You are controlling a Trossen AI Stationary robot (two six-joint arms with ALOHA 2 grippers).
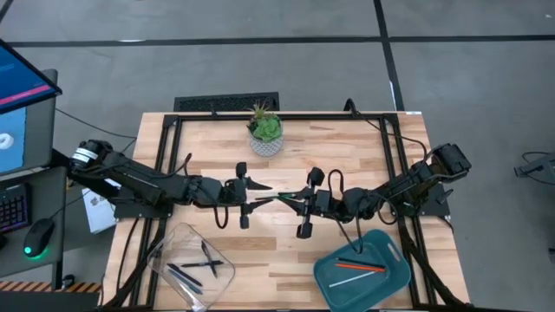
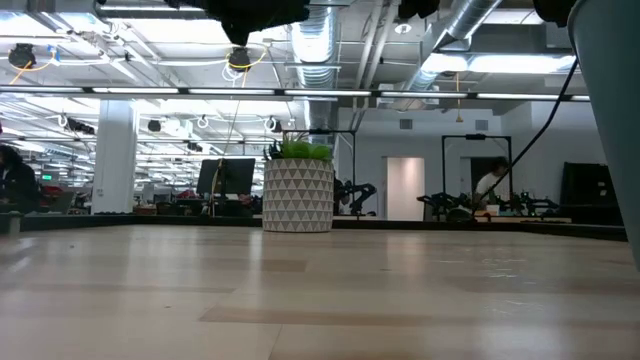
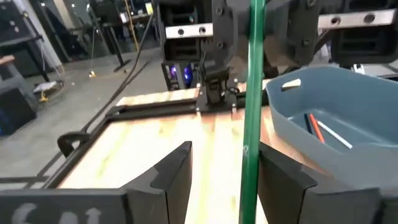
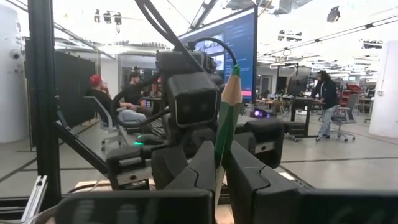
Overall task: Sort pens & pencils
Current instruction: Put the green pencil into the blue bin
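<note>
1. Wooden bench (image 1: 286, 260) inside a black frame, seen from above, both arms stretched over its middle.
2. Left arm reaching in from the left edge, left gripper (image 1: 250, 201) above the bench centre; fingers (image 3: 174, 171) part open in the left wrist view, apart from the green pencil that passes between them.
3. Right arm reaching in from the right edge, right gripper (image 1: 293, 201) facing the left one, just beside it; fingers (image 4: 202, 168) pressed together on the green pencil.
4. Blue-grey tray (image 1: 395, 277) at the near right corner of the bench, holding an orange-red pencil (image 1: 357, 264) and a white pencil (image 1: 355, 279) lying side by side.
5. Clear plastic tray (image 1: 165, 247) at the near left corner, holding several dark pens (image 1: 195, 270), two of them crossed.
6. Potted plant (image 1: 265, 132) in a white patterned pot at the far middle of the bench, well apart from both trays; same pot upright in the low view (image 2: 297, 195).
7. Green pencil (image 1: 270, 199) held between the two grippers above the bench centre; sharpened tip pointing up in the right wrist view (image 4: 227, 118); shaft running between the open left fingers in the left wrist view (image 3: 252, 112).
</note>
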